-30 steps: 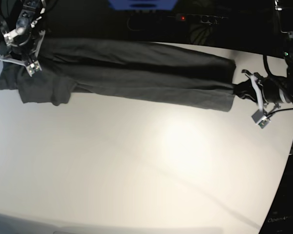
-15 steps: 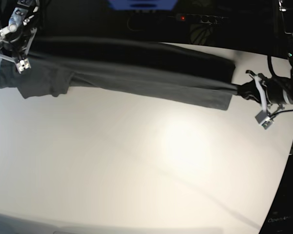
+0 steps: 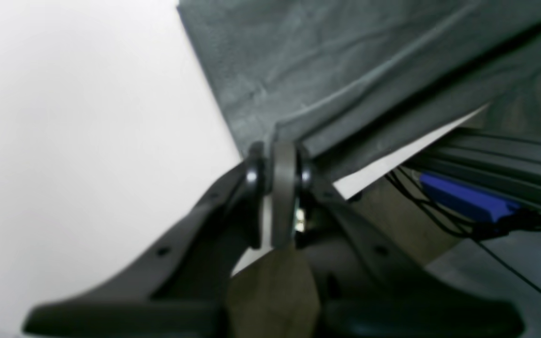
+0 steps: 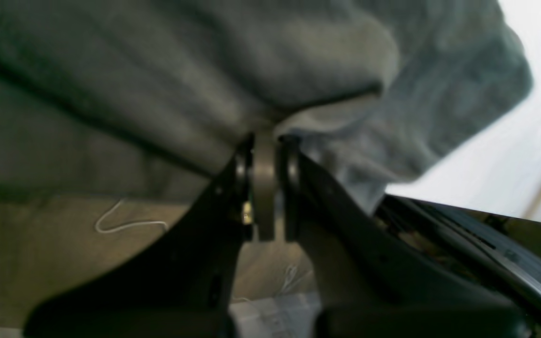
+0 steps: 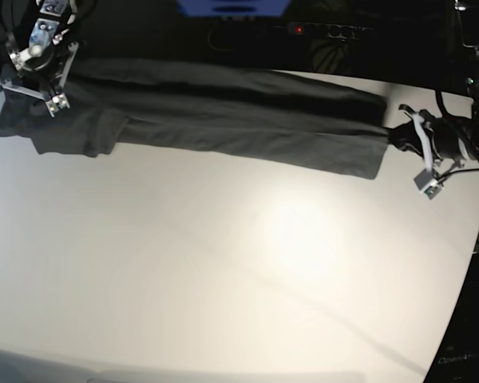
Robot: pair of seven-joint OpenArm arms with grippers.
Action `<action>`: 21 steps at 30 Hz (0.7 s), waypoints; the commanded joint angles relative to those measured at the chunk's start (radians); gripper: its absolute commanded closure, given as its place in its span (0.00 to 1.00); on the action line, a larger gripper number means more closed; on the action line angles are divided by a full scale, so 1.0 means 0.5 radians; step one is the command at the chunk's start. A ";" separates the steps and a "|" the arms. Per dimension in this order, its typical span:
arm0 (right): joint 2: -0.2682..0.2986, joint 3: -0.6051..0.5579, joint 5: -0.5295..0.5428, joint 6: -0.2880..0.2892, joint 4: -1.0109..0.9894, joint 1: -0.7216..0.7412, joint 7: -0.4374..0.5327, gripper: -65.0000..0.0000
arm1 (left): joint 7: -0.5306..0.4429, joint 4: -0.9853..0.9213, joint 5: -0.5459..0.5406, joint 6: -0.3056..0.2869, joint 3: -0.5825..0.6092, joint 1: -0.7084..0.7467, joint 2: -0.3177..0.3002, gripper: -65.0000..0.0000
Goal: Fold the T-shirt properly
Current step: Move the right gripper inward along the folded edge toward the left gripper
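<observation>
mostly bare white table [image 5: 223, 263], dark, perhaps cluttered surroundings

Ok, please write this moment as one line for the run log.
left gripper: shut on dark charcoal-grey cloth T-shirt | right gripper: shut on T-shirt | T-shirt: stretched along white table

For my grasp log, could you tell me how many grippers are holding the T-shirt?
2: the right gripper clamps the T-shirt at the base view's left end, the left gripper at its right end.

text: none legible | labels: none | signs: none
</observation>
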 commanded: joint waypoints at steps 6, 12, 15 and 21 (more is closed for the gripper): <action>-0.005 0.002 0.008 -0.013 0.000 0.020 0.027 0.99 | 0.001 0.037 -0.012 -0.011 -0.013 0.046 -0.038 0.95; -0.005 0.002 0.008 -0.013 -0.141 0.045 0.027 0.98 | 0.001 0.016 -0.012 -0.011 -0.013 0.064 -0.038 0.95; -0.002 0.002 0.008 -0.013 -0.190 0.079 0.027 0.99 | 0.001 0.016 -0.009 -0.011 -0.013 0.067 -0.038 0.95; 0.001 0.012 0.008 -0.013 -0.209 0.100 0.014 0.98 | 0.001 0.013 0.040 -0.011 -0.013 0.067 -0.038 0.95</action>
